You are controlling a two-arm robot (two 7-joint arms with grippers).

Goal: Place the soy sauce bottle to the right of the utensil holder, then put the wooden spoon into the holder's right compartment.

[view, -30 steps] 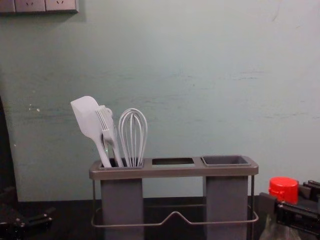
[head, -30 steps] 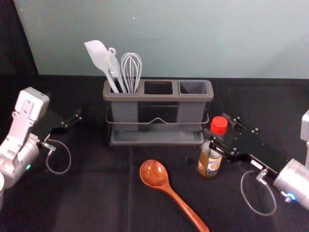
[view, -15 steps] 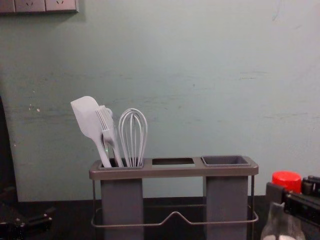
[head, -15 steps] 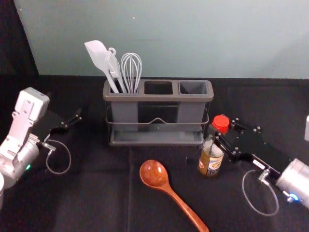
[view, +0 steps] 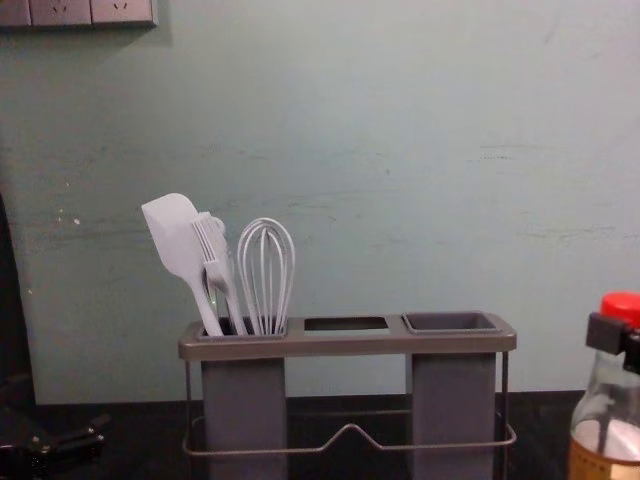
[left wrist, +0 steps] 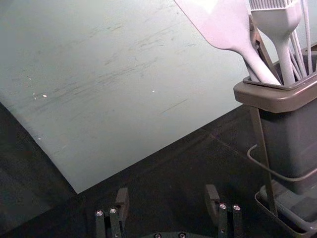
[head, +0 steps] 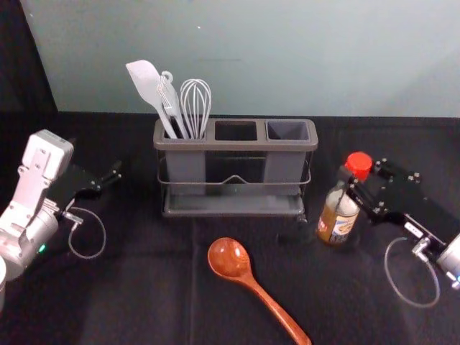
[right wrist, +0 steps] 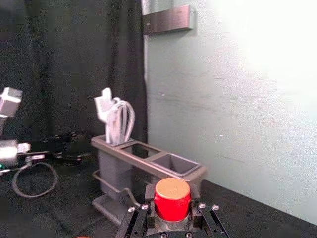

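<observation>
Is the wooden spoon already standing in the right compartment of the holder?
No, the wooden spoon lies on the table in front of the utensil holder.

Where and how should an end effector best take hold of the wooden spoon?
Likely mid-handle, coming from above and closing across it: the wooden spoon lies flat, its handle slim and fairly straight, while the bowl is broad and rounded.
</observation>
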